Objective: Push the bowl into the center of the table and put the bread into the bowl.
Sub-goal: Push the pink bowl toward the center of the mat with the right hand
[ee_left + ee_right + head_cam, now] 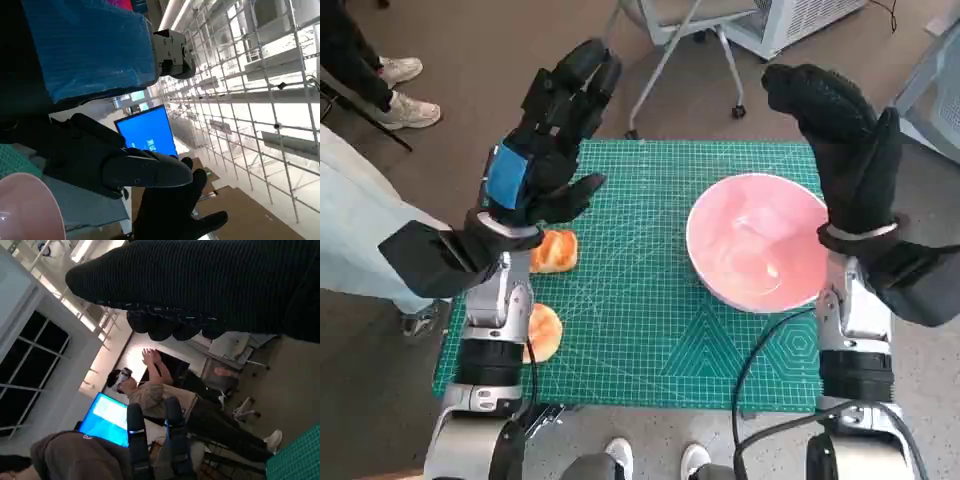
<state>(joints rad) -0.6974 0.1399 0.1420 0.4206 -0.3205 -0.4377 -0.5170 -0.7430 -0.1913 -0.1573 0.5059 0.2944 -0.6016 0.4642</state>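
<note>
Bowl [757, 241] sat right of bench centre — both robot hands raised, spread, empty; push leftward judged next.

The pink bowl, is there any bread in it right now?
No, in the head view the pink bowl holds nothing, and both pieces of bread lie on the green mat near the left arm.

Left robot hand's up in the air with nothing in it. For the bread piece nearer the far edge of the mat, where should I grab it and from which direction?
Probably from straight above, fingers closing across the sides of the bread. It lies flat and low on the green mat, so a sideways approach offers little to grip. The left robot hand is raised just beyond it; the forearm hides its left edge.
</note>
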